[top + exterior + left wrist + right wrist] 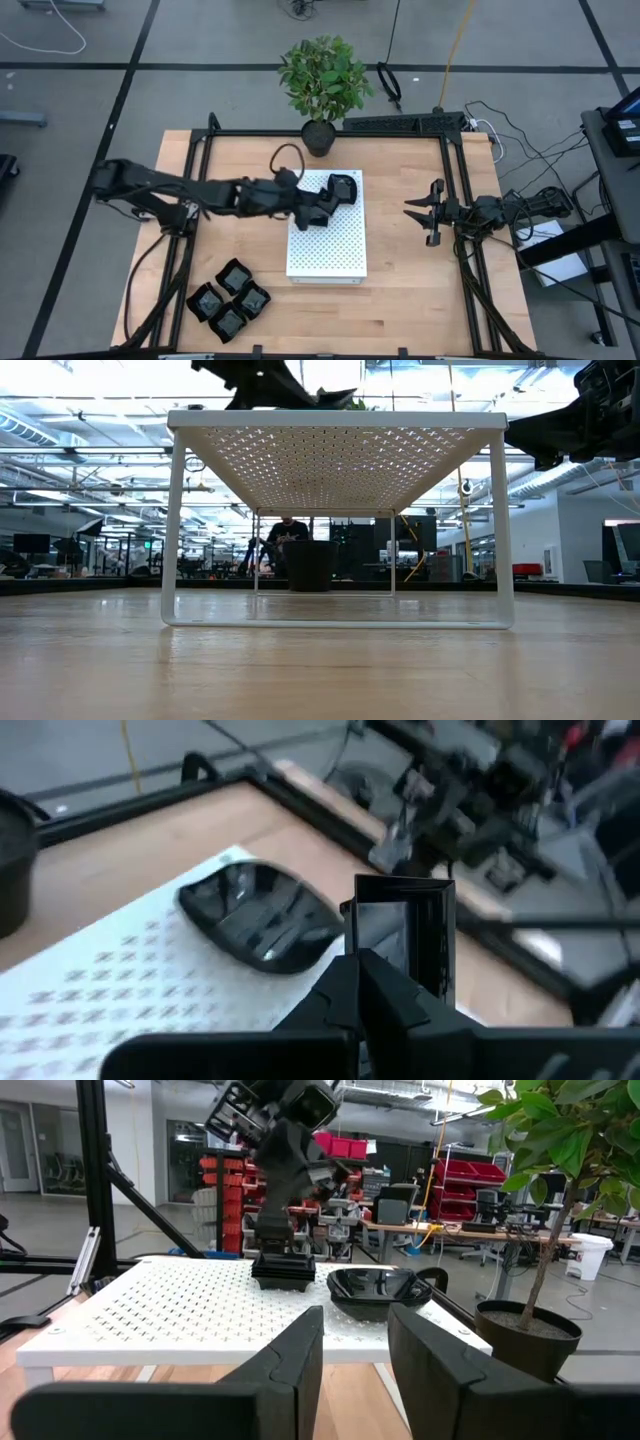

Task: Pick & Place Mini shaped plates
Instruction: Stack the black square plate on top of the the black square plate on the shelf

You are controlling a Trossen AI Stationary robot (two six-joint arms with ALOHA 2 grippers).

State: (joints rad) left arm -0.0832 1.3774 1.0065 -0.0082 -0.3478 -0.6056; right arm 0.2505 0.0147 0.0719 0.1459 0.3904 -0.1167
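The white perforated board (327,240) stood at table centre as a raised shelf, and placement was in hand at its far end, the end nearer the plant pot (319,138). To do this step well, the dish should be lowered until its base sits flat on the board, clear of the neighbouring plate, and only then let go; a tilted drop risks a slide on the glossy glaze.

The left gripper (385,985) hung over that far end, clenched on a small square plate (403,935), fingers pinching one wall. In the right wrist view this plate (283,1269) appeared level and at, or just above, the board surface; contact could not be confirmed. Being square, it had no marked long axis.

A rounded plate (343,186) already lay just beside it on the board, open side up, its longer axis seemingly running roughly along the board's length.

Four more plates (229,297) sat clustered on the table near the front left corner.

The right gripper (427,213) waited well apart at the right side, fingers spread and empty.
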